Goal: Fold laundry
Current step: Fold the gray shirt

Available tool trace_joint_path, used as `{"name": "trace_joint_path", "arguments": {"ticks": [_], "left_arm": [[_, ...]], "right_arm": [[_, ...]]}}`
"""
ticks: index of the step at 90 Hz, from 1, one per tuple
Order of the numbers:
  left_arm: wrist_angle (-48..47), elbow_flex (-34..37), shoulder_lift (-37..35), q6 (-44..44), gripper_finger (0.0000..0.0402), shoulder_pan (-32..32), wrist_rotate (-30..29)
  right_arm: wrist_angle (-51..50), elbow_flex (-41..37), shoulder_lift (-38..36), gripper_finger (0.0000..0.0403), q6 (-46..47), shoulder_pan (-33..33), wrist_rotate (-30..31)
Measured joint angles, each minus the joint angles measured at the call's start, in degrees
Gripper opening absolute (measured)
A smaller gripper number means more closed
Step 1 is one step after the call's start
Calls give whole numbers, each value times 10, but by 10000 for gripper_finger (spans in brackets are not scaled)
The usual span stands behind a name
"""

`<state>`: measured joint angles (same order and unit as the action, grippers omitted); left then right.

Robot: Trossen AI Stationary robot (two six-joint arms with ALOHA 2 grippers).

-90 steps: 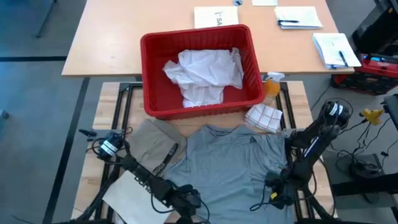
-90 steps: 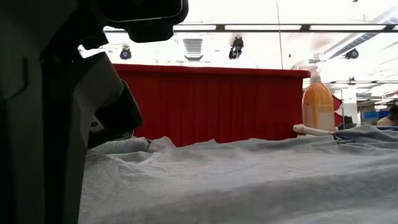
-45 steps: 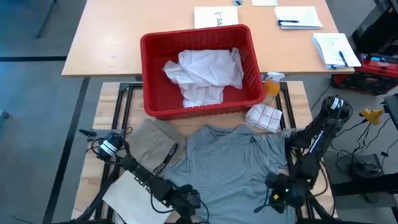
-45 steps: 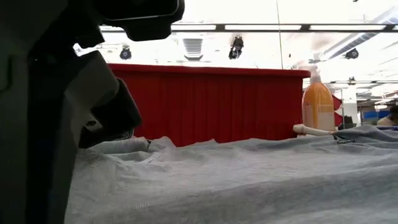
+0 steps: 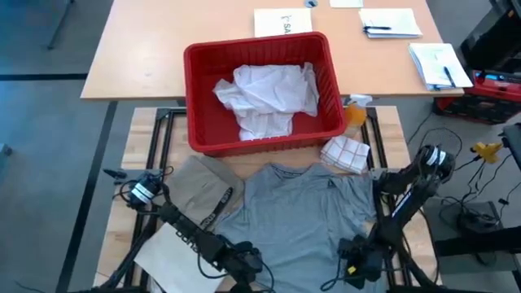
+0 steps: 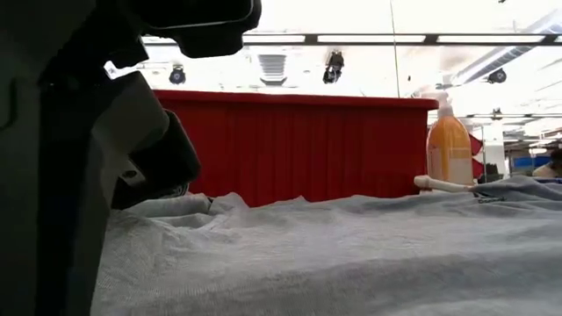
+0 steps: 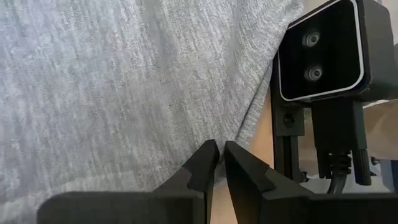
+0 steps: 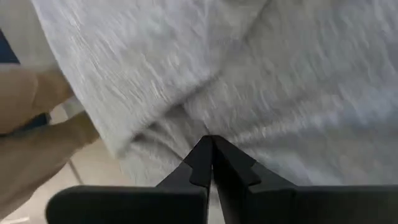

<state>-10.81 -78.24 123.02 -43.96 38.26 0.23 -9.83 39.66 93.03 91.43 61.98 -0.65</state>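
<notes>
The grey T-shirt [image 5: 297, 207] lies spread on the table, collar toward the red bin [image 5: 195, 122]. My left gripper [image 5: 244, 262] is at its near left corner, fingers closed at the hem [image 7: 219, 149]. My right gripper [image 5: 356, 267] is at its near right part, shut on bunched grey cloth [image 8: 211, 142]. A khaki-tan piece [image 5: 203, 191] lies flat left of the T-shirt. The white shirt [image 5: 269, 98] lies crumpled inside the bin. In the low view my left arm [image 6: 70, 175] fills the left side, with the grey T-shirt [image 6: 351, 254] in front. My left gripper pinches the T-shirt's edge near its near left corner [image 7: 241, 132] between its two fingertips, coming from above. One layer or several, I cannot tell. The rest of the shirt lies flat on the table. My right gripper pinches a puckered fold of the T-shirt near its near right edge [image 8: 196, 121], fingers pointing down. Creases run toward the fingertips. The cloth around them rests on the table.
An orange bottle [image 5: 356, 112] and a checked cloth [image 5: 346, 153] sit by the bin's right corner. A stiff white bag [image 5: 167, 248] lies near left. The low camera's housing [image 7: 323, 50] stands close beside my left gripper. Papers [image 5: 391, 23] lie on the far table.
My right gripper has gone toward the table's near edge and a little to the left, staying shut. The T-shirt's near right part has gathered with it. The left arm has shifted only slightly.
</notes>
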Motion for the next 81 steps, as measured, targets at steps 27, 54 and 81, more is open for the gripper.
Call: {"name": "trace_joint_path", "arguments": {"ticks": [27,54,81], "left_arm": [[-20,0,-7,-1,25,2,4],[-63,2,-34,-1,25,5,22],[-137,3,-124,-14,25,8,33]], "right_arm": [[-132,-2,-49,0,95,58,10],[-120,-4,-45,0,107,57,32],[-122,-4,-45,0,102,56,32]]}}
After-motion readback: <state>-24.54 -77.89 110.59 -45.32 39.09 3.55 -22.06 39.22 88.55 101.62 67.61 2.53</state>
